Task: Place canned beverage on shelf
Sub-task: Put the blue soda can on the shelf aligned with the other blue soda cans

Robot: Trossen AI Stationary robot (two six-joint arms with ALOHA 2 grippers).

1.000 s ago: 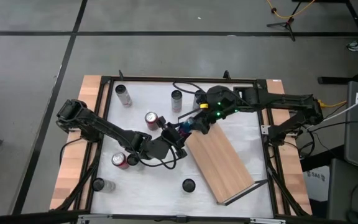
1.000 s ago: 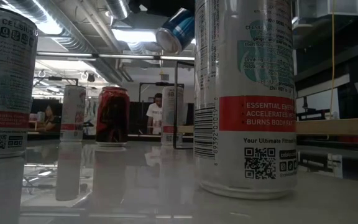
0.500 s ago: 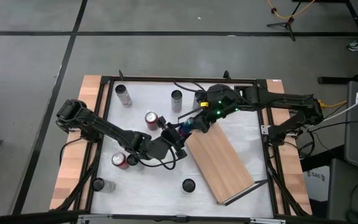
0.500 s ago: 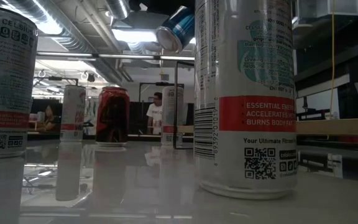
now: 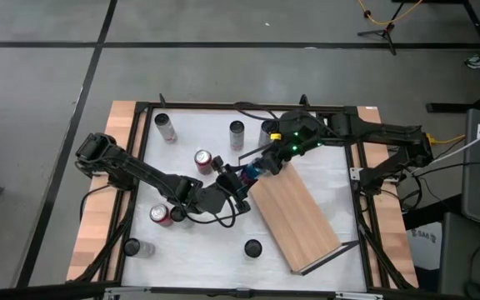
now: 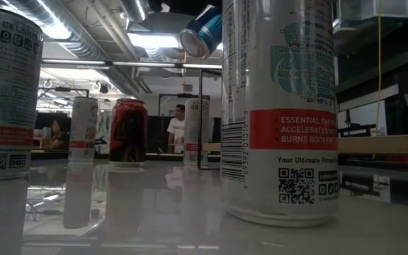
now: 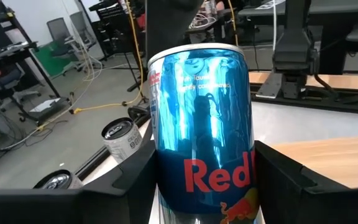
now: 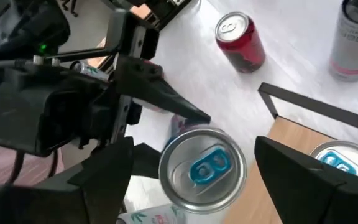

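Observation:
A blue Red Bull can is held in the air by my left gripper over the middle of the table, next to the far left corner of the light-wood shelf. It shows tilted in the low view. My right gripper hangs above the can's top, open, with one finger on either side of the top and a gap to each. A second blue-tabbed can stands on the shelf's corner. My left gripper pinches the blue can's side walls between its two fingers, on the lower half of the body. The fingers come from the table's left, across the can. The can is lifted clear of the table and tilted.
Silver cans stand at the far side, red cans left of centre, and dark-topped cans near the front. A tall white can stands right before the low camera. People show in the room behind.
My right arm's wrist has shifted slightly toward the table's far edge above the can. The blue can stays tilted and lifted in my left gripper.

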